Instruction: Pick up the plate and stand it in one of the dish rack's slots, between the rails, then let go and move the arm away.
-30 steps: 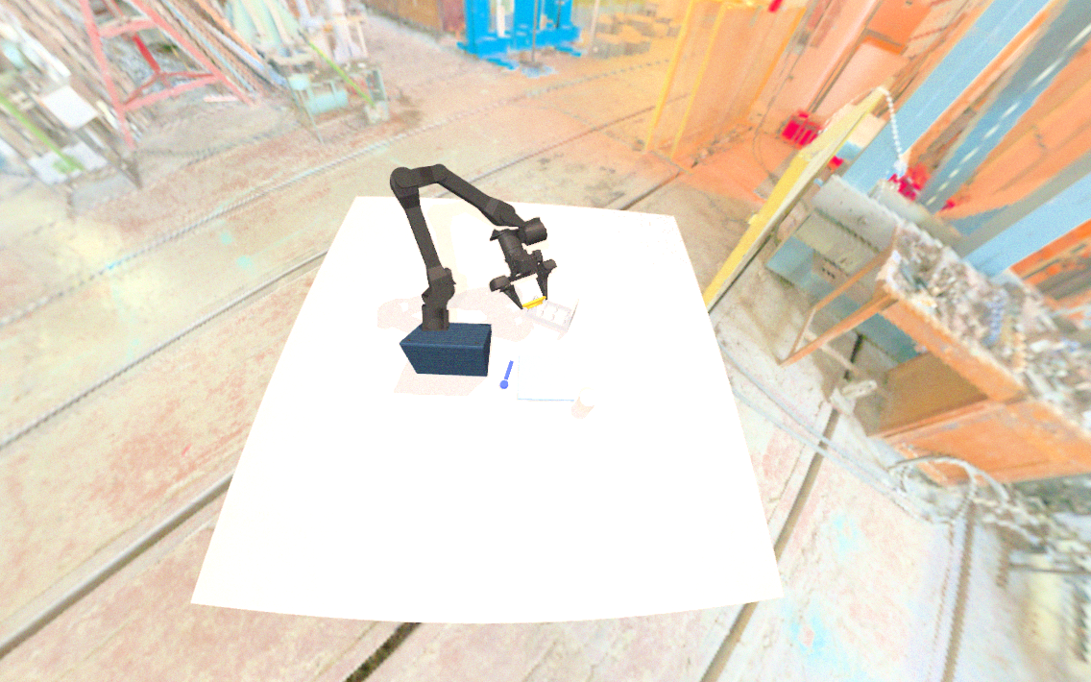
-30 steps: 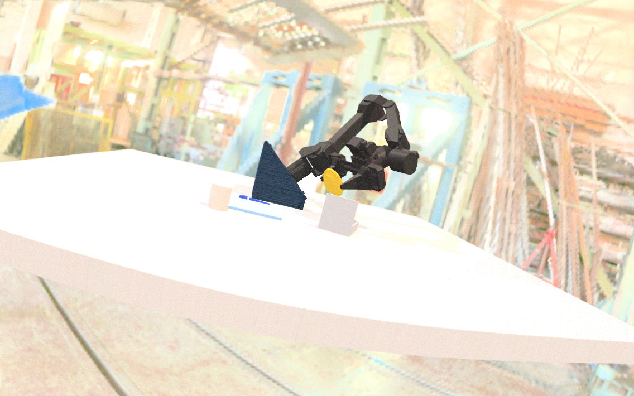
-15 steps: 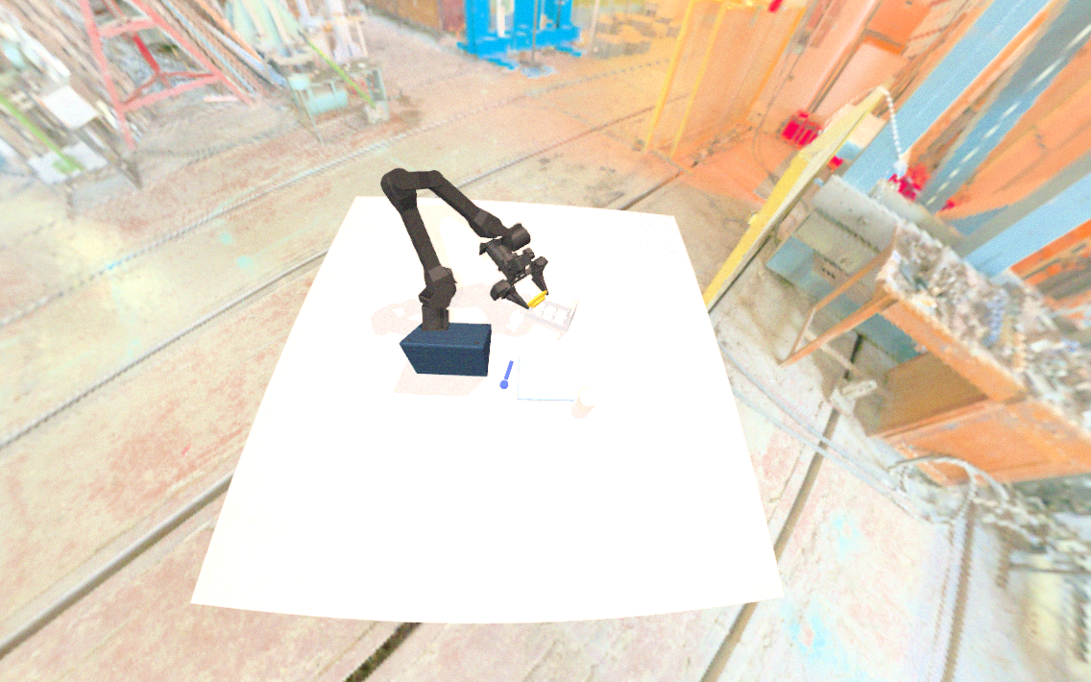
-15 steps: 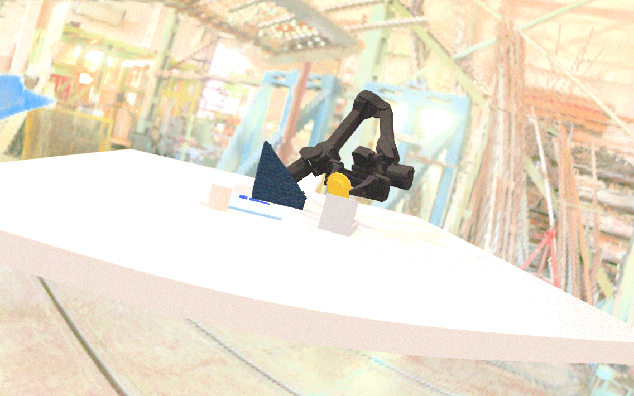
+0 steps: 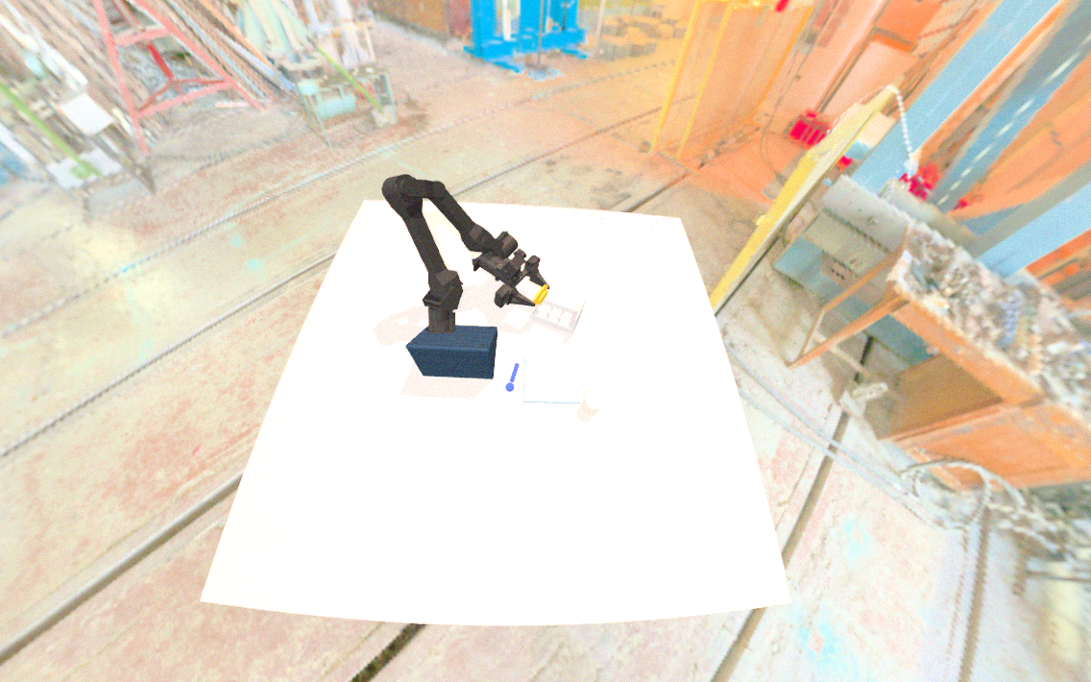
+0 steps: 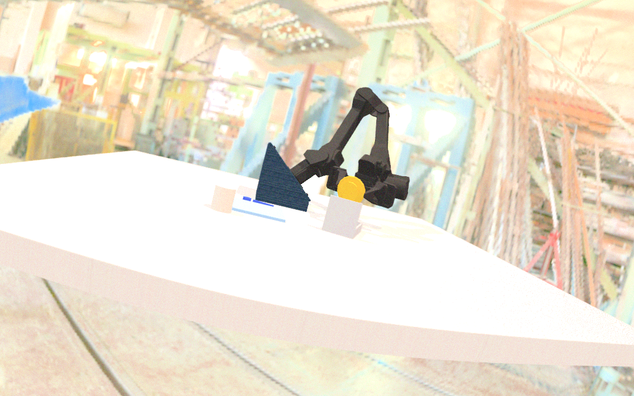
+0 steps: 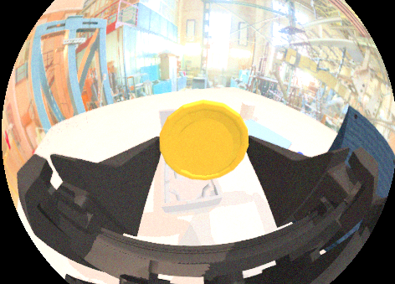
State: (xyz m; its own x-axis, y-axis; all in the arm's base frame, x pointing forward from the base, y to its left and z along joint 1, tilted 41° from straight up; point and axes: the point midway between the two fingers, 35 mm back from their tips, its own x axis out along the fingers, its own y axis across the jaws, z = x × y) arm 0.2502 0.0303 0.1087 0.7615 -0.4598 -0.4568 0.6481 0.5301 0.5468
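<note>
1. The yellow plate (image 6: pixel 350 189) stands on edge, its round face turned toward the exterior view, directly above the rack (image 6: pixel 342 216).
2. Whether its lower rim touches the rack or sits between the rails cannot be told; in the exterior view the rim meets the rack's top edge.
3. The pincer (image 5: pixel 530 288) is clamped on the plate, holding it by the rim with its fingers set wide across the disc.
4. In the wrist view the plate (image 7: pixel 204 141) fills the gap between the two dark fingers, with the pale rack (image 7: pixel 192 192) showing below it.
5. From the top view the plate (image 5: pixel 540 293) appears as a thin yellow sliver at the far-left corner of the rack (image 5: pixel 558 316).
6. The black arm (image 5: pixel 426 229) rises from its base, bends at a high elbow and slopes down to the rack.
7. A dark blue box (image 5: pixel 453 351) sits on the white worktop (image 5: pixel 490 508) just in front of the arm's base.
8. Beside the box lie a blue pen-like stick (image 5: pixel 512 377) and a pale blue sheet (image 5: pixel 552 379); a small beige block (image 6: pixel 222 198) stands at the sheet's far corner.
</note>
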